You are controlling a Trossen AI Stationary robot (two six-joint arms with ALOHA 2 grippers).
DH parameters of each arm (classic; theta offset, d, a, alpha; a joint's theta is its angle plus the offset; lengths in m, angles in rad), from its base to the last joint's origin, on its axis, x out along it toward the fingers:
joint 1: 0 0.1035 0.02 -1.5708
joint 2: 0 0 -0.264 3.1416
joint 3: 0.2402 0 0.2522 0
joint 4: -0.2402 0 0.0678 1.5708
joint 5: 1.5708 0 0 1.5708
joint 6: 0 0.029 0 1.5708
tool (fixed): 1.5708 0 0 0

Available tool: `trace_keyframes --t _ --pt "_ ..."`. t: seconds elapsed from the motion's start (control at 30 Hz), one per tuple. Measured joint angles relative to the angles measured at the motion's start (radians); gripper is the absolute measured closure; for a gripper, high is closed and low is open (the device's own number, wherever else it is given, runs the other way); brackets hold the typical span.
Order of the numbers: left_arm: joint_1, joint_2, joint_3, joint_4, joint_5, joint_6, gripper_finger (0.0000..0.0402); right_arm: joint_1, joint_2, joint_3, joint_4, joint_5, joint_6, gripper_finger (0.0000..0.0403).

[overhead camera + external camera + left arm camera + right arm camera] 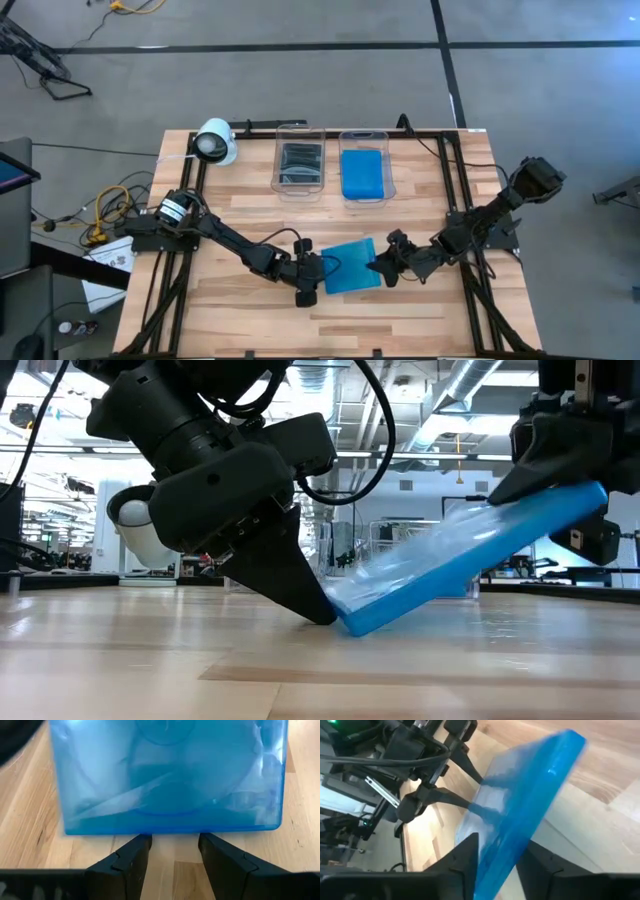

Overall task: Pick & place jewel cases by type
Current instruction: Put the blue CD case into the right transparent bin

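Blue jewel case (470, 555) tilted at table front: low edge on wood against left gripper's (172, 857) parted fingertips, high edge pinched by right gripper (502, 862). Risk: shallow edge grip slips, case drops flat

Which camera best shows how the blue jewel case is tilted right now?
The low view: the blue jewel case slopes up from the table to the right end effector, its low edge against the left end effector. The high view flattens it; the wrist views show only its face and edge.
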Motion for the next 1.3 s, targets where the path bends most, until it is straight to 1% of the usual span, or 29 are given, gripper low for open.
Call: trace_keyframes --t 0.1,0.2,0.4,0.83,1.0,1.17,1.3 --pt "0.0 0.0 0.0 0.001 0.0 0.0 0.0228 -0.002 0.0 -0.001 0.003 0.002 -0.023 0.0307" --pt "0.0 0.0 0.0 0.001 0.0 0.0 0.0228 -0.002 0.0 0.0 0.003 0.017 -0.044 0.0325" --pt "0.0 0.0 0.0 0.001 -0.003 0.0 0.0228 0.0 0.0 0.0 0.005 0.019 -0.053 0.0345" --pt "-0.005 0.002 -0.001 0.006 -0.021 0.0 0.0228 0.0 -0.001 0.0 0.021 0.004 -0.096 0.0346" --pt "-0.01 0.003 -0.001 0.008 -0.042 0.004 0.0228 0.0 -0.001 0.0 0.01 0.012 -0.097 0.0347" --pt "-0.025 0.004 -0.001 0.011 -0.089 0.022 0.0228 0.0 -0.001 0.0 0.002 0.027 -0.107 0.0351" --pt "-0.026 0.004 -0.001 0.011 -0.093 0.024 0.0228 0.0 -0.001 0.0 0.001 0.032 -0.108 0.0351"
